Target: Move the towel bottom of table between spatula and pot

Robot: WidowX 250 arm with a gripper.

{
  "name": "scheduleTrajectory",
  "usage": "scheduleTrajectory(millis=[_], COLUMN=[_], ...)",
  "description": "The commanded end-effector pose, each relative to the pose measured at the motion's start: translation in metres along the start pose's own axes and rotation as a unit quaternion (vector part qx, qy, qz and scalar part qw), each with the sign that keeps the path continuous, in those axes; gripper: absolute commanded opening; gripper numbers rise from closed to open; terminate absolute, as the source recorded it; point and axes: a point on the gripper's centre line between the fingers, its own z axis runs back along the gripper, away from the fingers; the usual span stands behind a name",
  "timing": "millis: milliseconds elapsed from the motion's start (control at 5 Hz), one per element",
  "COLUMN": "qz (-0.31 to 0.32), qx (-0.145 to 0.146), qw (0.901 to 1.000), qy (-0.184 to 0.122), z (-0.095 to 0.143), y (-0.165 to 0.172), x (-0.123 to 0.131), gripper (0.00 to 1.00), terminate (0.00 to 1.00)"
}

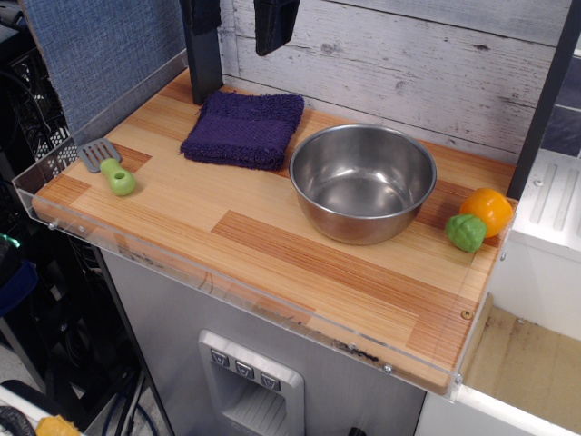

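Note:
The dark purple towel [243, 128] lies flat at the back of the wooden table [300, 263], just left of the steel pot [362, 182] and touching its rim side. The spatula [107, 165], with a grey slotted blade and lime-green handle, lies at the table's left edge. My gripper [275, 25] hangs as a dark shape at the top of the view, above and behind the towel's right corner, clear of it and holding nothing I can see. Its fingertips stand wide apart, so it is open.
An orange toy [487, 208] and a round green toy vegetable [466, 232] sit at the right edge beside the pot. A black upright post [202, 50] stands behind the towel's left corner. A clear plastic rim [227, 272] runs along the front and left edges.

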Motion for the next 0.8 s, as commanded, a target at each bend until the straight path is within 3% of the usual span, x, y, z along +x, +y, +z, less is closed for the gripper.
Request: scheduleTrajectory(millis=[0, 200, 600], qz=[0.000, 0.030, 0.031], qx=[0.000, -0.002, -0.005], qw=[1.0000, 0.9995, 0.9988], qy=[0.000, -0.010, -0.037], z=[0.000, -0.007, -0.017], y=[0.000, 0.017, 0.042], x=[0.000, 0.006, 0.031], gripper=[1.00, 1.00, 1.00], terminate=[0.00, 0.00, 0.00])
